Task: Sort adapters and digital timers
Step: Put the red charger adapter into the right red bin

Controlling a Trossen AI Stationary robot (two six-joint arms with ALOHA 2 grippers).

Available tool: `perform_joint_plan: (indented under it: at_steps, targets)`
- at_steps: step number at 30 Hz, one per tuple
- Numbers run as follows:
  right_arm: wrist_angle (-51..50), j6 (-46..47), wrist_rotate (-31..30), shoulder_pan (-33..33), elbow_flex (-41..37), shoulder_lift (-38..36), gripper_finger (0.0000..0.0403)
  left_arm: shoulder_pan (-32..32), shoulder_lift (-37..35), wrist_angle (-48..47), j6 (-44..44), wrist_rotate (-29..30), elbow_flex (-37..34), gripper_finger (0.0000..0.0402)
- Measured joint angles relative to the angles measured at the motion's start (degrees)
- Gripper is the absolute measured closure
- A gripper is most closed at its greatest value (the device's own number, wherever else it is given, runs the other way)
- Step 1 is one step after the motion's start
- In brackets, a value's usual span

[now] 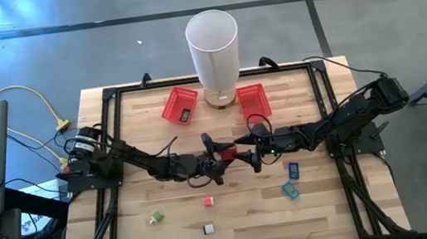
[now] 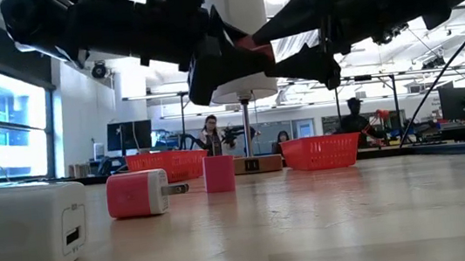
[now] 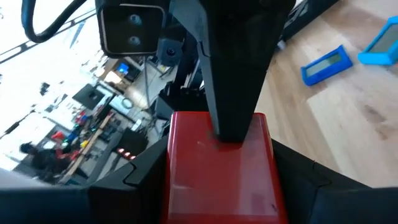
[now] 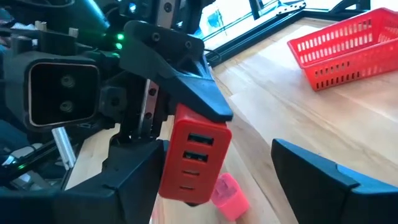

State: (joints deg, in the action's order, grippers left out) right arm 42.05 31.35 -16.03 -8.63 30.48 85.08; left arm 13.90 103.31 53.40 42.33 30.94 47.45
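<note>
Right wrist view: left hand (image 4: 186, 134) clamped on red adapter (image 4: 191, 160), long axis apparently upright; right hand (image 1: 245, 154) apart.

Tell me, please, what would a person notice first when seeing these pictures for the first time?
First, the two dark arms meeting above the middle of the table, where the left hand holds a red adapter in the air and the right hand waits open beside it. Next, the tall white cylinder at the far edge, with a red basket on each side. Small adapters and blue timers lie scattered nearer.
</note>
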Motion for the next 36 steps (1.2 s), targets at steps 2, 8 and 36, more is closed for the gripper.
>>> perform_joint_plan:
  at_steps: [2, 8, 36]
  targets:
    - [0.2, 0.0, -0.1, 0.1, 0.0, 0.0, 0.0117, -0.5, 0.0, 0.1, -0.6, -1.0, 0.1, 0.0199]
    - [0.2, 0.0, -0.1, 0.2, 0.0, 0.0, 0.0117, -2.2, 0.0, 0.4, -0.8, -2.4, 0.2, 0.0199]
    - [-0.9, 0.4, 3.1, 2.1, 0.0, 0.0, 0.0187, -4.1, 3.4, 0.6, -0.4, -5.3, 2.8, 0.0188]
